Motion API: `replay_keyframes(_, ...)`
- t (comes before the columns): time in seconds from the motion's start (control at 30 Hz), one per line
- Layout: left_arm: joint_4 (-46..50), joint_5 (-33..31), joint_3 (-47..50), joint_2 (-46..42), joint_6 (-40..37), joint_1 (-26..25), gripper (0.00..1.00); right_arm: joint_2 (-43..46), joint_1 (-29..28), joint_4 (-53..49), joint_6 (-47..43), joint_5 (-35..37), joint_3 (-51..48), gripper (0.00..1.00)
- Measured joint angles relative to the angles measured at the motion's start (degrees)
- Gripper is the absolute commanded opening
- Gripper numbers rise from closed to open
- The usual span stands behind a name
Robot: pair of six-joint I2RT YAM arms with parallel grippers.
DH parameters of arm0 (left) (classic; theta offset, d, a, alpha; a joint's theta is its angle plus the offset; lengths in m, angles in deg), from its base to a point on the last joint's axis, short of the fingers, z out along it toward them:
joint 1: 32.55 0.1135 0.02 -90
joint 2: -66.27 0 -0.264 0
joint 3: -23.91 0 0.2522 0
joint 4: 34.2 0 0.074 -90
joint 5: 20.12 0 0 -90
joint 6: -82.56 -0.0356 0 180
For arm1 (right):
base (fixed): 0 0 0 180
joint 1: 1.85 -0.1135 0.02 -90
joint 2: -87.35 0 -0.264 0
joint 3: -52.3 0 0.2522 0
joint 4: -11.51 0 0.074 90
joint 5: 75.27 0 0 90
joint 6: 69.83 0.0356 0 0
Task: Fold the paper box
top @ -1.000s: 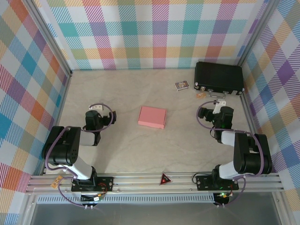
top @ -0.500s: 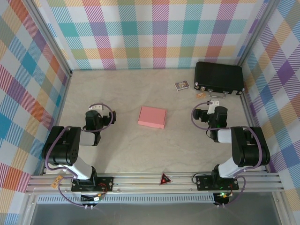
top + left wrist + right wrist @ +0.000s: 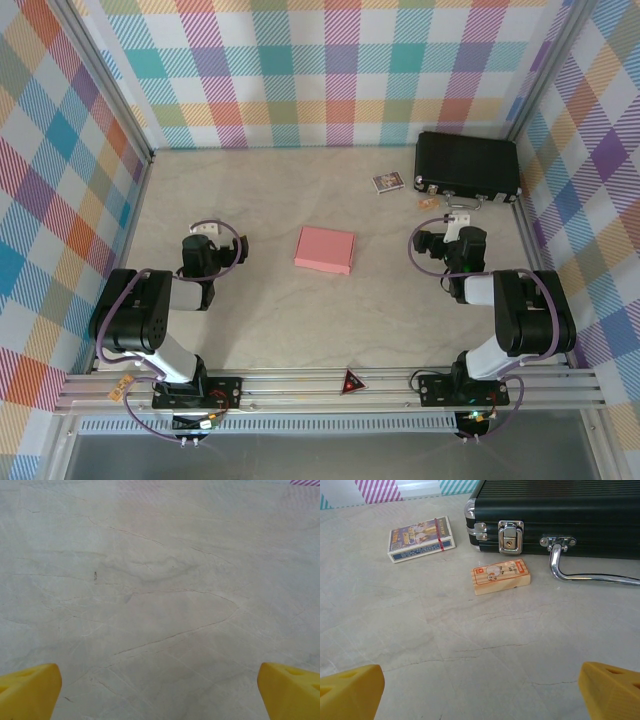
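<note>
The paper box (image 3: 325, 249) is a salmon-pink, shallow, shut rectangle lying flat in the middle of the table. My left gripper (image 3: 204, 236) rests low to its left, well apart from it. In the left wrist view that gripper (image 3: 160, 695) is open, its yellow fingertips (image 3: 27, 690) wide apart over bare table. To the right of the box, also well apart from it, is my right gripper (image 3: 457, 224). In the right wrist view it (image 3: 480, 695) is open, with nothing between its yellow fingertips (image 3: 350, 692).
A black case (image 3: 560, 515) with a metal latch and handle lies at the back right (image 3: 467, 166). In front of it is a wooden block (image 3: 501, 576), and to its left a card deck (image 3: 421, 538). Plaid walls enclose three sides.
My right arm has swung slightly to the left and its gripper sits a little nearer the table's middle. The left arm and the paper box have not moved.
</note>
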Motion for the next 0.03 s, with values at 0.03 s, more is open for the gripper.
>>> replay_keyframes(0.03,0.0,0.0,0.0,0.0,0.0,0.0,1.0,0.0,0.0,0.0,0.0,0.0,0.0,0.99)
